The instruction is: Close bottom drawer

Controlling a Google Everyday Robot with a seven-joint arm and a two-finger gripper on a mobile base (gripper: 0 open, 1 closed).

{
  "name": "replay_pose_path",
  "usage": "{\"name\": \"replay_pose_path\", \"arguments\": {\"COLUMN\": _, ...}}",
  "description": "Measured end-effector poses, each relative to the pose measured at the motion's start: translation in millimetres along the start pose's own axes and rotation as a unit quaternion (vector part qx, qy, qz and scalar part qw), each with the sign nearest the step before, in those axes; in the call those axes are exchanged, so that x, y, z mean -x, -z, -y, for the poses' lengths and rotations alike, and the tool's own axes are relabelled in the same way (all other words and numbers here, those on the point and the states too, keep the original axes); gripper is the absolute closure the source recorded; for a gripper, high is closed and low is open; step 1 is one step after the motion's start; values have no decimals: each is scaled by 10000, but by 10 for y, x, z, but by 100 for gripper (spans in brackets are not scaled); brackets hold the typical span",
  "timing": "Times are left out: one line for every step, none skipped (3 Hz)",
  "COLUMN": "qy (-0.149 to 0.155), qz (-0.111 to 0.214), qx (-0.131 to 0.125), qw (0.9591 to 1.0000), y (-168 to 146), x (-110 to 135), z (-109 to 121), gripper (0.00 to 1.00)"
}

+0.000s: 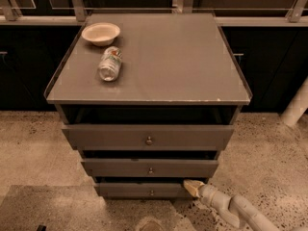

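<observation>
The gripper (189, 185) sits low at the cabinet's right front corner, its fingers (193, 187) clenched into one pale tip, grasping nothing. The bottom drawer (139, 190) lies just left of the fingers, pulled out slightly, and its right end meets the tip. Far above and to the left, a bowl (100, 33) and a lying bottle (110, 64) rest on the bench (183, 57).

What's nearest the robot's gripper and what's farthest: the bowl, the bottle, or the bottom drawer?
The gripper sits low on the right.
1. Bottom drawer: right beside it, lowest of the three.
2. Bottle: lying up top, left side.
3. Bowl: back left corner.
</observation>
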State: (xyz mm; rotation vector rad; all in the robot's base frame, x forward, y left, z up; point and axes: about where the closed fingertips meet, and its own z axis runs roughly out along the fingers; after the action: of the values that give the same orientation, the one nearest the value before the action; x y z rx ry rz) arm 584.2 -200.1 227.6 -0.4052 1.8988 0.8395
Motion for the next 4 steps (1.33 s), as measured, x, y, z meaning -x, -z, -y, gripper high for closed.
{"name": "replay_pose_path", "arguments": {"qy": -118, "qz": -172, "qx": -35, "qw": 9998, "y": 192, "x": -171, "z": -53, "gripper": 100}}
{"name": "replay_pose_path", "arguments": {"qy": -329, "qz": -141, "qx": -154, "qw": 9992, "y": 596, "x": -310, "z": -258, "gripper": 100}}
{"name": "replay_pose_path", "arguments": {"qy": -459, "qz": -121, "qx": -145, "qw": 9988, "y": 701, "x": -410, "z": -364, "gripper": 81}}
{"name": "replay_pose_path", "arguments": {"qy": -459, "qz": -120, "qx": -145, "qw": 9988, "y": 701, "x": -410, "z": -365, "gripper": 57}}
